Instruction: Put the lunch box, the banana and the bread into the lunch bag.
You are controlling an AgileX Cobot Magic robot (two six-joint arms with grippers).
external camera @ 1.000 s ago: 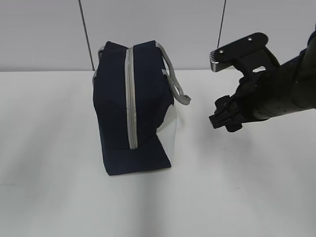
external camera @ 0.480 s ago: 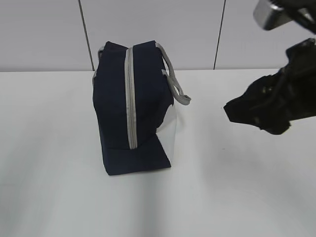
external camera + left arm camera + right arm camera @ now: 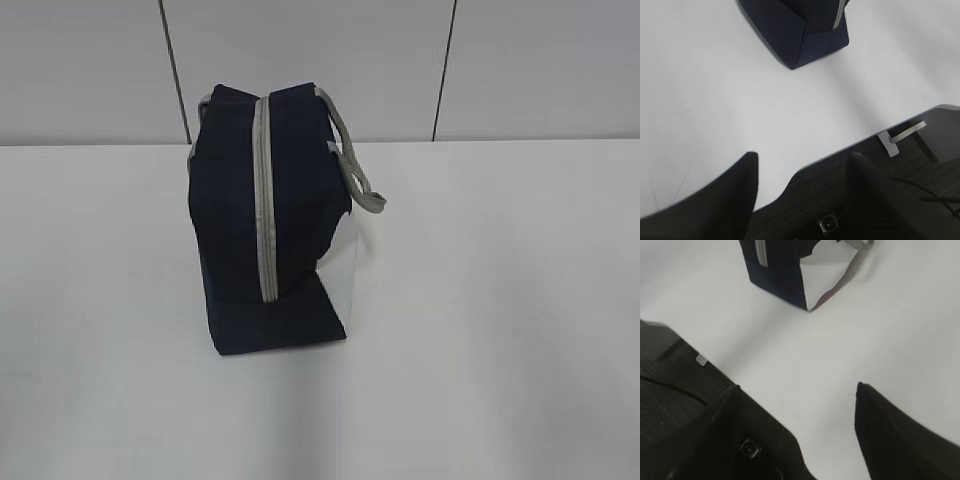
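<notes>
The navy lunch bag (image 3: pixel 230 230) stands on the white table with its grey zipper (image 3: pixel 263 200) facing the exterior camera and running top to bottom; the zipper looks closed. A grey handle (image 3: pixel 357 175) hangs off its right side. Neither arm shows in the exterior view. My left gripper (image 3: pixel 805 157) hovers open over the table's near edge, far from the bag (image 3: pixel 795 25), with nothing between its fingers. The right gripper (image 3: pixel 797 387) is open and empty too, well short of the bag (image 3: pixel 780 275). The lunch box, the banana and the bread are out of view.
The white table (image 3: pixel 480 300) stretches around the bag, with a grey panelled wall (image 3: pixel 320 60) behind it. Dark floor and a metal bracket (image 3: pixel 895 140) lie below the table's near edge, and the edge also shows in the right wrist view (image 3: pixel 701 359).
The right arm, which was beside the bag on the right of the exterior view, rose up and to the right and has left that view. The bag has not moved.
</notes>
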